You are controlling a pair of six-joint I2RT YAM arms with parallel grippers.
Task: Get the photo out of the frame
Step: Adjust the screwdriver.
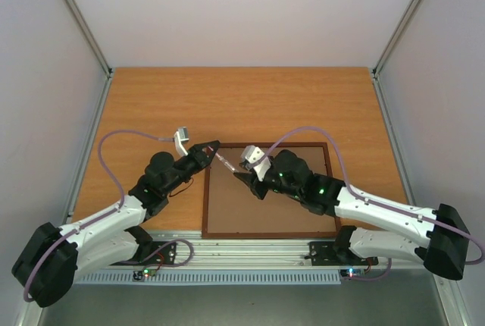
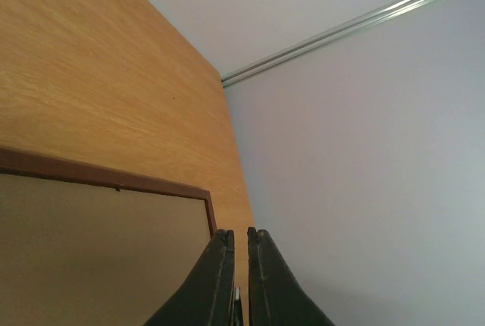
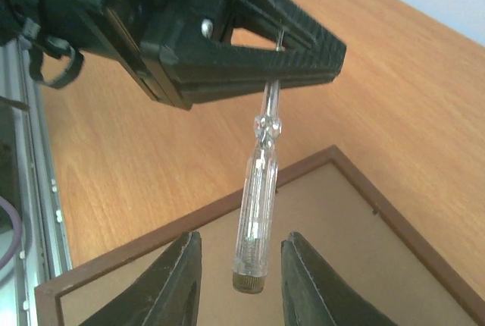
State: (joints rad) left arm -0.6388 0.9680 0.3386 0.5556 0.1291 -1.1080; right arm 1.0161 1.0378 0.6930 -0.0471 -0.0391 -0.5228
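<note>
On the left, the black left tool (image 2: 241, 236) has its two fingers pressed almost together. In its own wrist view the thing it grips is nearly hidden, only a sliver showing in the slit. The right wrist view shows it clamped on the thin metal shaft of a slim screwdriver (image 3: 255, 189) with a clear plastic handle, which hangs from the fingers. The handle's end sits between the spread fingers of the right tool (image 3: 241, 265), which is open. Whether either finger touches the handle is hard to make out. Under both tools, the thin dark reddish-brown wooden rectangular frame (image 1: 205, 205) lies flat on the orange-brown wooden desk (image 1: 227, 98) with its plain brown back up. The right arm covers part of it. The photo is out of sight, as only the frame's back shows
</note>
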